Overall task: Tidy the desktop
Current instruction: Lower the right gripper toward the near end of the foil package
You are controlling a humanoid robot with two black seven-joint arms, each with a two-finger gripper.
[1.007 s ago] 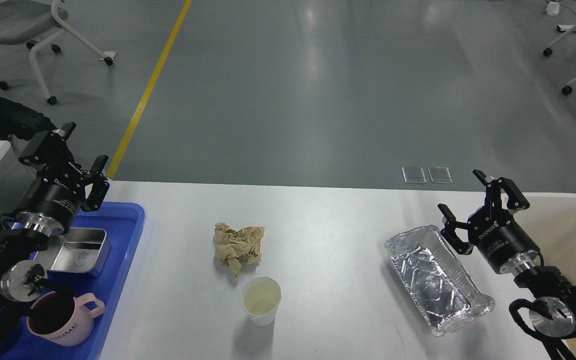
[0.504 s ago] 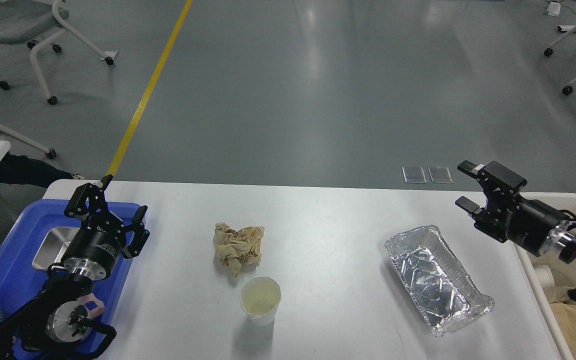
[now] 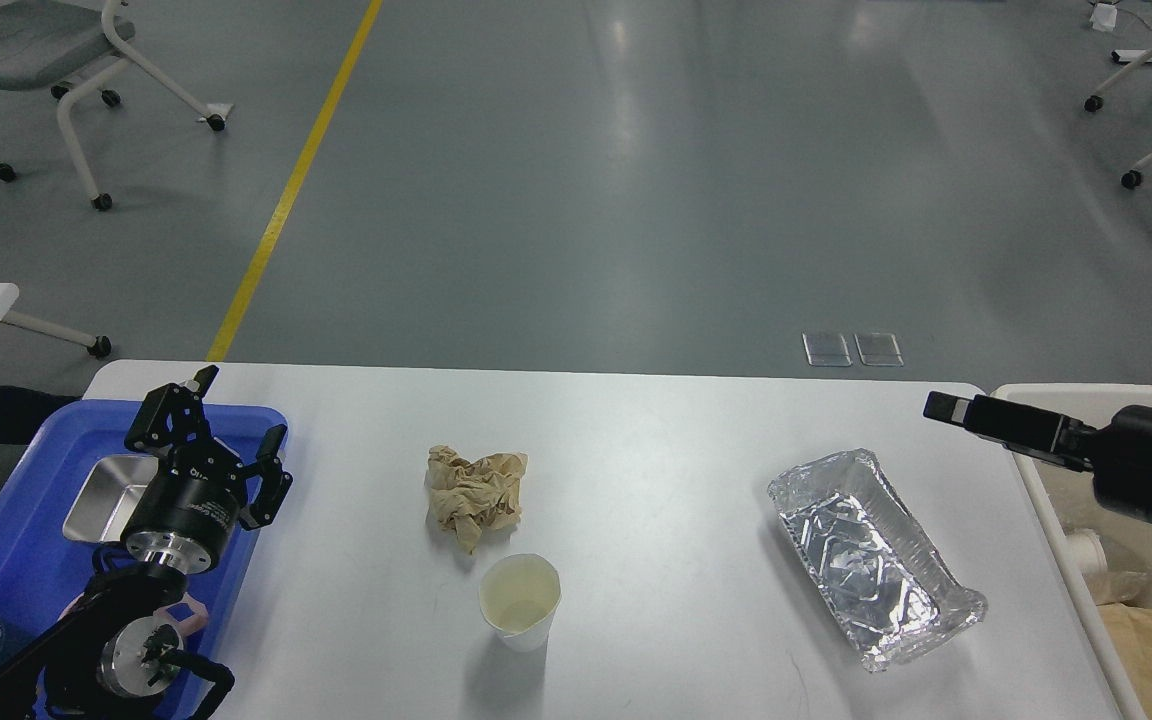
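Scene was bright and evenly lit, from overhead by the look of it. Broad soft glare streaks ran down the grey floor (image 3: 636,150), strongest near top centre. The white bench (image 3: 656,450) was near blown out but kept faint surface detail. Shadows were soft and short: a pale one lay just in front of the paper cup (image 3: 520,602), a thin one under the crumpled paper (image 3: 474,495). The foil tray (image 3: 871,555) threw sharp specular highlights. Focus was crisp throughout, no motion blur. Dark arm parts lost detail in black. No obvious bending at the edges.
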